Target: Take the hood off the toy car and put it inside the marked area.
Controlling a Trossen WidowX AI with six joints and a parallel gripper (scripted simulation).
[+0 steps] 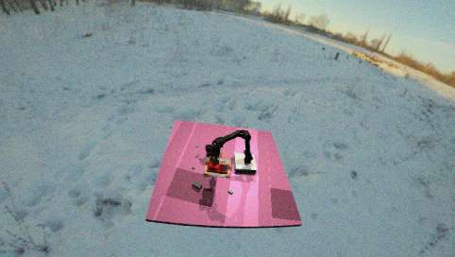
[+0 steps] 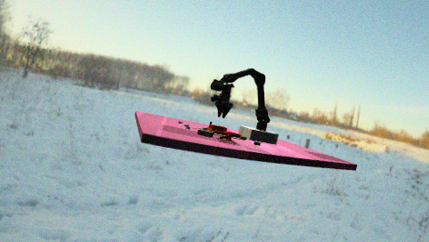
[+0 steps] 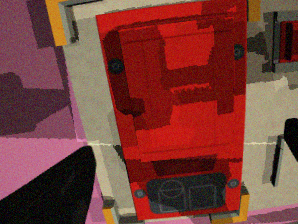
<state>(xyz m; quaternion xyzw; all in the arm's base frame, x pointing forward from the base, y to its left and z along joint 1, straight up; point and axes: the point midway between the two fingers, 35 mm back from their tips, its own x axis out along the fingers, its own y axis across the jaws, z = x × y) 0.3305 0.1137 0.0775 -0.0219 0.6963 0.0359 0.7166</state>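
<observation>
The toy car (image 1: 214, 167) (image 2: 217, 128) (image 3: 192, 120) is red and sits on a beige base (image 3: 90, 90) with orange corners. A dark panel (image 3: 187, 194) with a round and a square outline shows at its lower end in the wrist view. Which red part is the hood, and whether it is seated, I cannot tell. My gripper (image 1: 215, 162) (image 2: 222, 116) (image 3: 189, 141) is open and empty, pointing down above the car, its fingers on either side of it. Thin yellow lines (image 1: 224, 151) behind the car may be the marked area; they are too small to be sure.
A pale box (image 1: 242, 162) (image 2: 258, 134) stands by the arm's base. A grey block (image 1: 196, 185) and a small pale piece (image 1: 230, 192) lie on the pink table (image 1: 186, 137). A grey-framed part (image 3: 275, 42) with red inside is beside the car.
</observation>
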